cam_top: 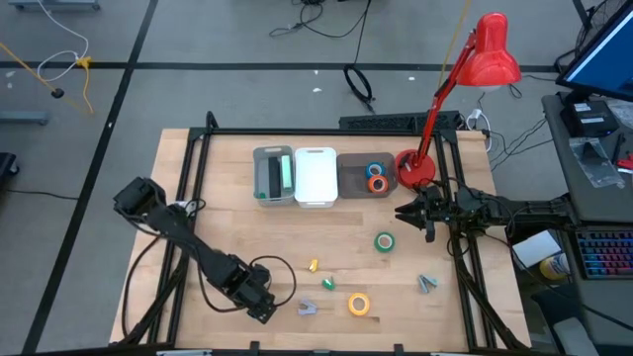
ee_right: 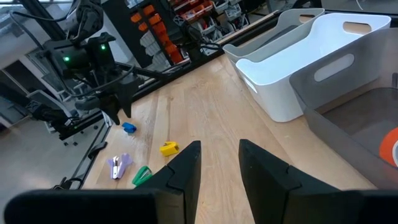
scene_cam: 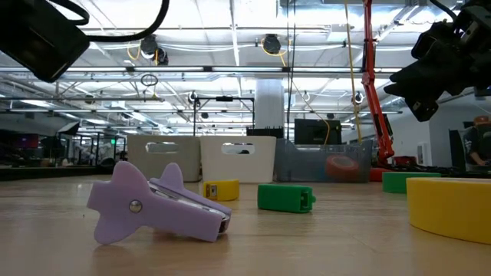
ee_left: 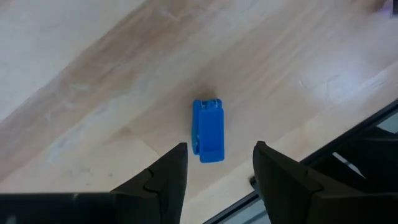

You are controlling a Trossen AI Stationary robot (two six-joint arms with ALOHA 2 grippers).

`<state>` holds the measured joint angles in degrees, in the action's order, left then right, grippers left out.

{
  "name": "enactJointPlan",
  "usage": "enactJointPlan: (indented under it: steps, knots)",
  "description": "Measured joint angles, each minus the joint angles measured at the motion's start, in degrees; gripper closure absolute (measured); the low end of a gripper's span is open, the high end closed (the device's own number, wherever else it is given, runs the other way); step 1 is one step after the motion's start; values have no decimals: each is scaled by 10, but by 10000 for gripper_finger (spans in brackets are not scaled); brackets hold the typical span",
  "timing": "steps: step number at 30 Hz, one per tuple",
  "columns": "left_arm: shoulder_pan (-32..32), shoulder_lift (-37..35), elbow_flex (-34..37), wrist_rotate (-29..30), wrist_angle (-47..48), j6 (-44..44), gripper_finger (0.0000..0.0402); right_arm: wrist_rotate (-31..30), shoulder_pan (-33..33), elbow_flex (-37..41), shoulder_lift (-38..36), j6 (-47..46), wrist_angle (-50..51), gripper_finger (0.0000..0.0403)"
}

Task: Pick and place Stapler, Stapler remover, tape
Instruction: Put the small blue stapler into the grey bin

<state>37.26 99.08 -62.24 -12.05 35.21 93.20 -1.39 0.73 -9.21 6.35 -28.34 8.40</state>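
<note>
Three bins stand in a row at the far side of the wooden table (cam_top: 198,198): one grey bin (cam_top: 273,176) with a green item inside, one white bin (cam_top: 316,176), and one darker grey bin (cam_top: 366,175). Two tape rolls lie in that last bin, a blue roll (cam_top: 376,170) and an orange roll (cam_top: 377,184), touching each other. Two more rolls sit loose on the table: a green roll (cam_top: 384,241) near the right arm, and a yellow roll (cam_top: 358,305) close to the near edge.

Two staple removers are out on the wood. A purple remover (cam_top: 308,309) lies just beside the yellow roll, on its left, and a grey-green remover (cam_top: 426,284) lies toward the right edge. Three small blocks show too: a yellow block (cam_top: 313,265), a green block (cam_top: 328,284), and a blue block (ee_left: 208,130).

The left gripper (ee_left: 216,171) hangs low over the near left part of the table, fingers spread apart and empty, with the blue block on the wood just ahead of the gap between them. The right gripper (ee_right: 219,163) is raised above the table in front of the darker grey bin, fingers narrowly parted and holding nothing. One red desk lamp (cam_top: 485,54) stands at the far right corner.
</note>
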Motion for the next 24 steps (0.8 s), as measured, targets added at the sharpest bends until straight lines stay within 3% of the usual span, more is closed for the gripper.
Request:
enactJointPlan:
  steps: [24]
  knots:
    - [7,30,0,21,-12,-21,220,0,0,0,0,0,0,303]
